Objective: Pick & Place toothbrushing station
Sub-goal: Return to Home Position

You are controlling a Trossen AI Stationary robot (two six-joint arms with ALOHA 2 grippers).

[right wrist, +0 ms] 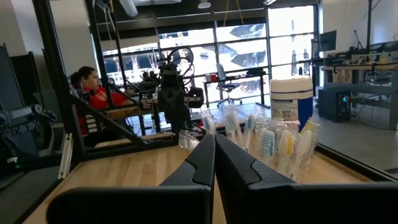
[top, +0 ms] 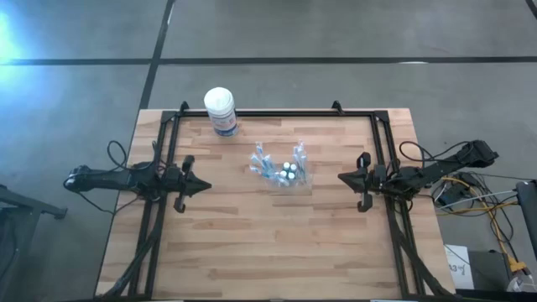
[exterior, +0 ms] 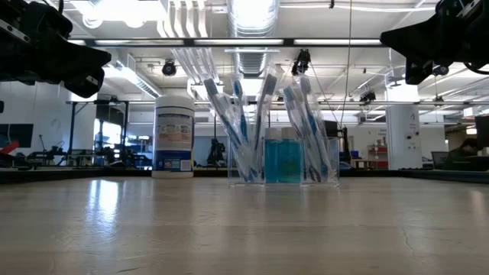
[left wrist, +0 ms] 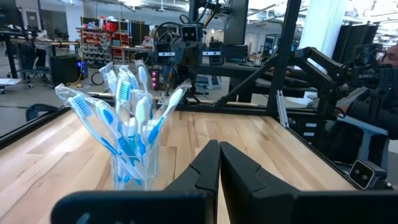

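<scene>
Standing mid-table, toothbrushing station [top: 281,171] between left gripper [top: 206,186] and right gripper [top: 341,177], well apart.

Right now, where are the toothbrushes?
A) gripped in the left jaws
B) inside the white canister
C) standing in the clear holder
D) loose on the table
C: the toothbrushes stand heads-up in the clear holder, apart from the white canister.
</scene>
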